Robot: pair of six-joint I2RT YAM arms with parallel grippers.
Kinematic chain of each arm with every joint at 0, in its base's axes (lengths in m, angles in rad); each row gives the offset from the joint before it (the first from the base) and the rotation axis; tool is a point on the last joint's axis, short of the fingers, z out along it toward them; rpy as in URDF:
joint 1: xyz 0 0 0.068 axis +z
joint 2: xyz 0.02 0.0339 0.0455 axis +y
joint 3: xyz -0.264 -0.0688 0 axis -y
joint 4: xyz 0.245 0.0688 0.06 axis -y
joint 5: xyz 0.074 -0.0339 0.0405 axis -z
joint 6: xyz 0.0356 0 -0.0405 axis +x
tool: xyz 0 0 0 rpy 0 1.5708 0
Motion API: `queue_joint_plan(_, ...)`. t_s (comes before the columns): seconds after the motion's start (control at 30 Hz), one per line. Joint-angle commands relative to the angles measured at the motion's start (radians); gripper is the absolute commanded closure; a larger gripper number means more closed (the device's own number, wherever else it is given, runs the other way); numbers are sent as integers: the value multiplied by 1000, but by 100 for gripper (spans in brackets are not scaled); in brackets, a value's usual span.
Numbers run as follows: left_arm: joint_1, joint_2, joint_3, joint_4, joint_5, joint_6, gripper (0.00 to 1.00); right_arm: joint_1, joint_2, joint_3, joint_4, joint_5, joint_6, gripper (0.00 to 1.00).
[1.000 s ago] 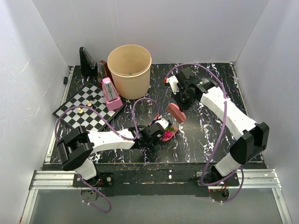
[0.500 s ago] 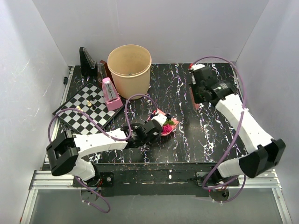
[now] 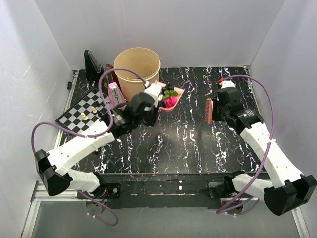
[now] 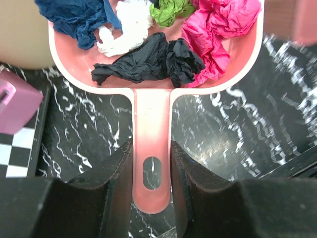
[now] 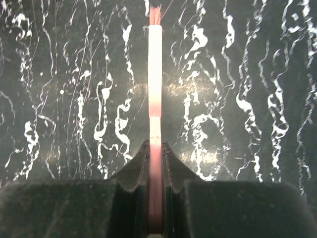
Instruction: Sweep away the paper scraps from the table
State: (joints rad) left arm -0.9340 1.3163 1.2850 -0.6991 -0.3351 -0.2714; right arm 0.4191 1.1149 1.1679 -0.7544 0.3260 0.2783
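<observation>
My left gripper (image 3: 154, 95) is shut on the handle of a pink dustpan (image 3: 172, 96) and holds it in the air beside the tan bin (image 3: 137, 74). In the left wrist view the gripper (image 4: 151, 171) clamps the dustpan handle (image 4: 151, 134), and the pan holds the paper scraps (image 4: 163, 57): navy, white, green, black and magenta wads. My right gripper (image 3: 217, 105) is shut on a pink brush (image 3: 209, 110), held over the right half of the black veined table (image 3: 188, 139). In the right wrist view the gripper (image 5: 155, 163) grips the brush (image 5: 155, 79) edge-on.
A chessboard (image 3: 86, 116) with small pieces lies at the left. A pink metronome (image 3: 117, 96) and dark objects (image 3: 93, 64) stand by the bin. White walls close in the table on three sides.
My left arm has lifted the loaded dustpan from the table's middle up and back to beside the bin. My right arm has carried the brush rightward.
</observation>
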Motion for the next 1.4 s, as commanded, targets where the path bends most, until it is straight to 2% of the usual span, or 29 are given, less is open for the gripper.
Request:
queue_joint_plan(0.0,101,-31,149,-66,128,5,100,-2,-46,-45,99,-103,55,99)
queue_joint_plan(0.23,300,69,368,-106,335,-72,100,0,-78,-109,125,-194,81,99)
queue_joint_plan(0.47,492,199,491,-71,637,-192,100,-2,-105,-128,119,-191,73,99)
queue_joint_plan(0.67,616,239,419,96,841,-360,100,-2,-125,-139,119,-192,67,99)
queue_joint_plan(0.83,681,221,304,246,909,-468,100,-2,-138,-140,121,-208,67,99)
queue_joint_plan(0.97,707,231,284,266,949,-491,100,-2,-144,-145,124,-212,62,99)
queue_joint_plan(1.17,744,233,221,412,1050,-610,100,0,-144,-145,125,-222,62,99)
queue_joint_plan(1.3,770,245,195,507,1097,-736,100,0,-141,-143,127,-226,64,99)
queue_joint_plan(1.37,782,248,159,587,1122,-846,100,-3,-136,-142,127,-232,65,99)
